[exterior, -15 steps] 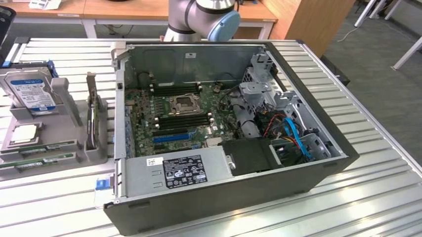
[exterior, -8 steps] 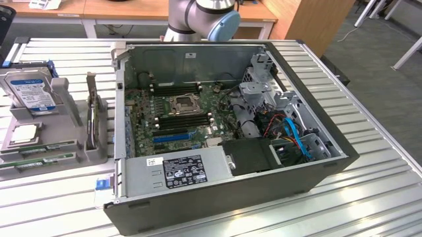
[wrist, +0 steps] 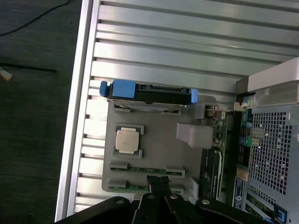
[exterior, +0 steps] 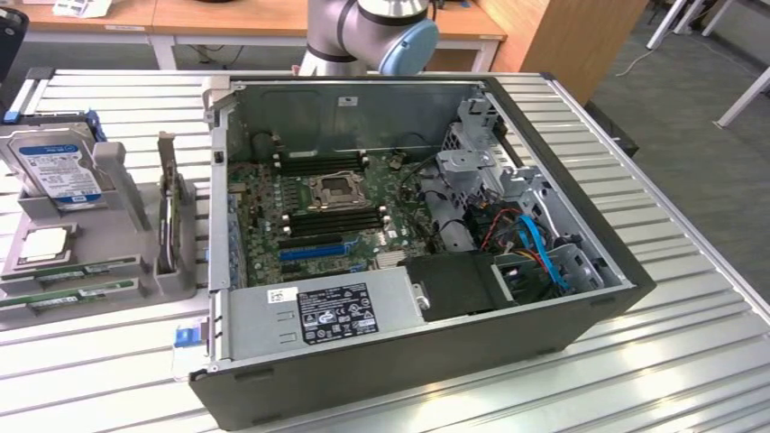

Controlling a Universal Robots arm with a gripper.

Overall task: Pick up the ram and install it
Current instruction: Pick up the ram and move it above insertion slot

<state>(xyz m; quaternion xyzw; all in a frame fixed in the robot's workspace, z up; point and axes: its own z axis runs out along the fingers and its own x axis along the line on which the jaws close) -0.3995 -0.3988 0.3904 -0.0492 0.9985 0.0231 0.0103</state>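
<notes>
1. Overhead, the gripper, its fingertips pressed together and holding nothing, hangs above a grey holder on the slatted desk.
2. The ram, a green stick, lies flat in the holder just past the gripper's tip, untouched, beside the processor chip; a second stick lies alongside.
3. In the exterior view, the holder sits at nine o'clock from the open computer case, whose black memory slots lie near its centre.

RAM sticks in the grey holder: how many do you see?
2: the first stick lies beside the processor chip, the second stick next to it at the holder's edge.
</notes>
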